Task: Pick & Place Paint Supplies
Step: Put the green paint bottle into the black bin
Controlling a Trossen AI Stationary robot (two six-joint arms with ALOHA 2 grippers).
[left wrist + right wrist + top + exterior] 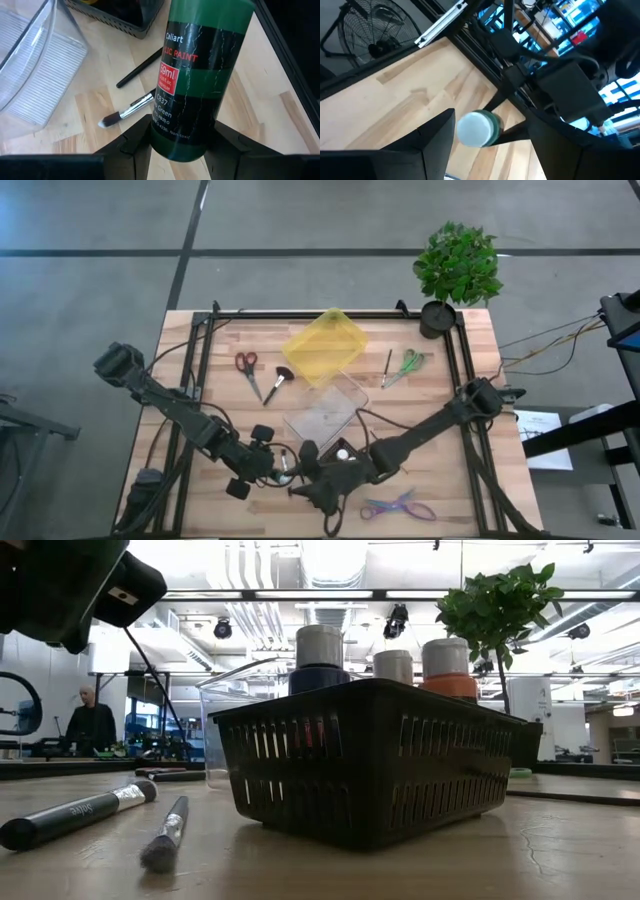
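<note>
One bottle in hand: left gripper [180,136] is clamped on the base of the green bottle [200,75], jaws part-closed against its sides, bottle lifted just beside the basket [370,760]. Right gripper [490,125] stands wide, one finger on either side of the same bottle's cap [475,129], not pinching it. This reads as a handover or a steadying move; I cannot tell which.

Inside the basket: blue bottle [320,675] and orange bottle [447,683], both upright. A third cap [394,665] shows between them. Its body is hidden, but it is not the green one.

Outside the basket, on the table: two brushes [127,110] close by, and two more well beyond it, one [278,383] near the red scissors [247,370] and one [387,367] by the green scissors [408,363].

Judgement: bottles nearly finished, green still to go in. Brushes not started, so roughly half the job remains.
</note>
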